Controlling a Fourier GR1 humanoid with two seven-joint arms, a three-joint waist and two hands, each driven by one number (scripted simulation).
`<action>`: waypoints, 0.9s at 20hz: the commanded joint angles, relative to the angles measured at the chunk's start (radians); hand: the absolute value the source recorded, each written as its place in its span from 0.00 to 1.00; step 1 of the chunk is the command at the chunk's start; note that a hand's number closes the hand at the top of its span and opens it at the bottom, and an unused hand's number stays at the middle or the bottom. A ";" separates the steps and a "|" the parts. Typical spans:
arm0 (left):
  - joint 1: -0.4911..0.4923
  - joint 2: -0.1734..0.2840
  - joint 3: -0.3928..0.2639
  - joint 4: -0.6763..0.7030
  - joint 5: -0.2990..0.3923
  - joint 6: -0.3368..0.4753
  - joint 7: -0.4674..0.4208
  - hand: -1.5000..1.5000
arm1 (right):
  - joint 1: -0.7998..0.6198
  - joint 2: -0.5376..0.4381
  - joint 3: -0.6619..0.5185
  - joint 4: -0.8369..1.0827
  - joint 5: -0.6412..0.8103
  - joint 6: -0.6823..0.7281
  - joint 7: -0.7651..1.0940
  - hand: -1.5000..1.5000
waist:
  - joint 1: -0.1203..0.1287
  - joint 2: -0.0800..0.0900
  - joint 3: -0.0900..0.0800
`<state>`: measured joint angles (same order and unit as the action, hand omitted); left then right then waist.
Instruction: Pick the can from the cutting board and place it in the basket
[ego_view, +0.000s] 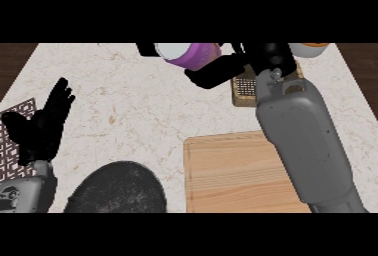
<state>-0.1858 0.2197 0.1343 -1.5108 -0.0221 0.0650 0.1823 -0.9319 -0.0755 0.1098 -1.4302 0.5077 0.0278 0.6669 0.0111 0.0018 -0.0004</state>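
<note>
Transport step: can carried toward basket
Right hand (221, 67) curled round can (188, 54), beside basket (247, 90); next, centre over it and release

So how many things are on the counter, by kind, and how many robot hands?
Purple can with white lid: 1
Brown woven basket: 1
Light wooden cutting board: 1
Dark round plate: 1
Patterned mat: 1
Black object at far edge: 1
White-and-orange object at far edge: 1
Black hands: 2, left hand, right hand
Total: 9

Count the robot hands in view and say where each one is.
2. The left robot hand rests open at the counter's left edge; the right robot hand holds the purple can beside the basket at the far side.
</note>
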 joint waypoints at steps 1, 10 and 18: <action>0.019 -0.023 -0.005 0.010 -0.008 0.005 -0.047 0.50 | -0.001 -0.024 -0.051 0.135 -0.010 0.000 -0.113 1.00 | -0.002 0.000 0.000; -0.015 -0.010 0.006 0.016 -0.006 -0.007 0.005 0.50 | 0.022 -0.065 -0.156 0.209 -0.105 0.049 -0.242 1.00 | -0.005 -0.001 0.000; -0.013 -0.009 0.001 -0.006 -0.004 -0.010 0.004 0.50 | -0.050 -0.316 0.118 0.228 0.292 0.012 -0.536 1.00 | 0.018 0.006 0.000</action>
<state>-0.1965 0.2051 0.1339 -1.5024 -0.0263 0.0565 0.1779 -0.9573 -0.3264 0.1527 -1.2335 0.6738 0.0861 0.2453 0.0167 0.0053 -0.0012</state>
